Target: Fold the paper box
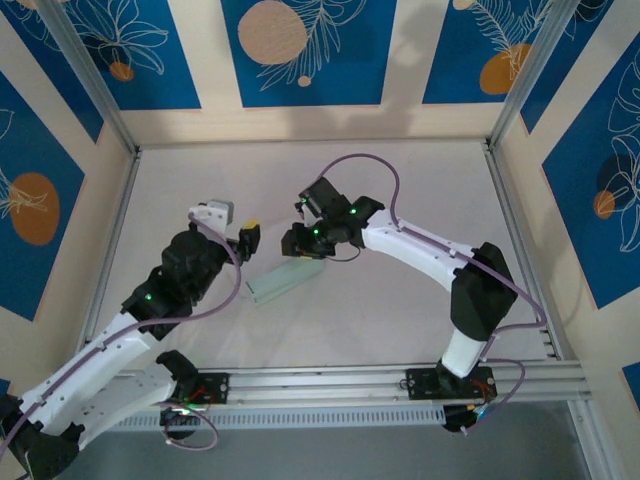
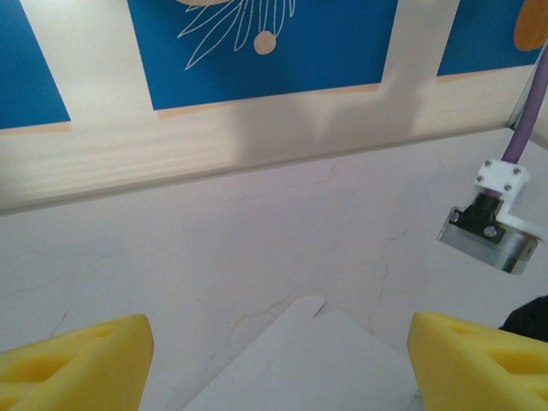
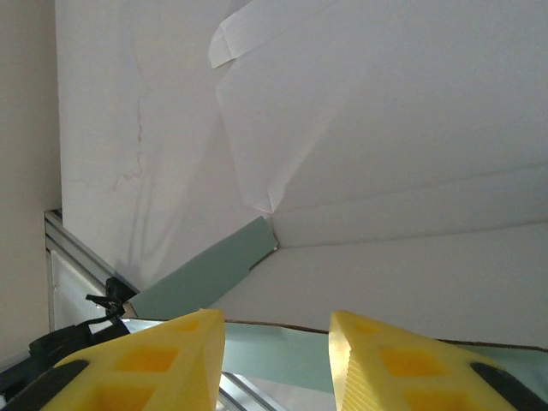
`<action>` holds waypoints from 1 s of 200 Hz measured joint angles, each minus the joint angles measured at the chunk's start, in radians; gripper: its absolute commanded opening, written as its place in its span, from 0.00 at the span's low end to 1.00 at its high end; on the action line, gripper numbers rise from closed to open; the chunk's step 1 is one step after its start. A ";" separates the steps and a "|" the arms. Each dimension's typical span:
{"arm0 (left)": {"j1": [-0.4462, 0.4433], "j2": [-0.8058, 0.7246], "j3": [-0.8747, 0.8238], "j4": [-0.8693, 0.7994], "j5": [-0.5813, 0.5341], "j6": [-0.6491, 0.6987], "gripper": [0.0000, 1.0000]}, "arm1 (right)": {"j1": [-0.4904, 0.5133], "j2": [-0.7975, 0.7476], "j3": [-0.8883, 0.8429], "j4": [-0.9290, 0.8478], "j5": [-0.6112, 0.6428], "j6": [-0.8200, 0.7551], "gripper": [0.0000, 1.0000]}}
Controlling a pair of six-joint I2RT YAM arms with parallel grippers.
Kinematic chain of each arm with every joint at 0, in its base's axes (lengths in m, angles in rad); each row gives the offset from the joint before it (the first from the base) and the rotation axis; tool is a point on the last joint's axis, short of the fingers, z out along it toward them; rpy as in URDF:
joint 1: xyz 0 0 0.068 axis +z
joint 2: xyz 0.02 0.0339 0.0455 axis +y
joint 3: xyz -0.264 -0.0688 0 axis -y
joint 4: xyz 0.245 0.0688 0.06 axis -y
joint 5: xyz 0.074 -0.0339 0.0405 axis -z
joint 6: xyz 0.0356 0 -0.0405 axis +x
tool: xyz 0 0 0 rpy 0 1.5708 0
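Between the two grippers, one paper box (image 1: 285,278) lies on the pale surface (image 1: 400,330). From the top view it reads as a slim mint-green rectangle set at a slant. All positions below are referenced to this box.

Count: one box, two arms, two grippers.

Left gripper (image 1: 248,238): just beside the box's far left corner. In the left wrist view its two yellow fingertips (image 2: 77,364) stand wide apart and clamp nothing. A white part of the box with a small rounded tab shows low between them.

Right gripper (image 1: 306,250): at the box's far right end. In the right wrist view its yellow fingers (image 3: 154,364) stand partly apart, and a green edge strip of the box runs across the gap. Past the fingers, the white face of the card shows crease lines and one green flap. Whether these fingers clamp the box cannot be told.

Right of the box in the left wrist view, the right arm's small white-and-silver wrist camera shows with its purple cable.

Beyond the box, three blue wall panels (image 1: 300,50) carry white leaf outlines and orange discs.

Contents of the box cannot be told.
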 measured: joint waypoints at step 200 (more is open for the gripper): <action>0.005 0.008 0.006 -0.172 0.076 -0.105 0.78 | 0.088 -0.218 -0.402 -0.019 0.012 -0.077 0.56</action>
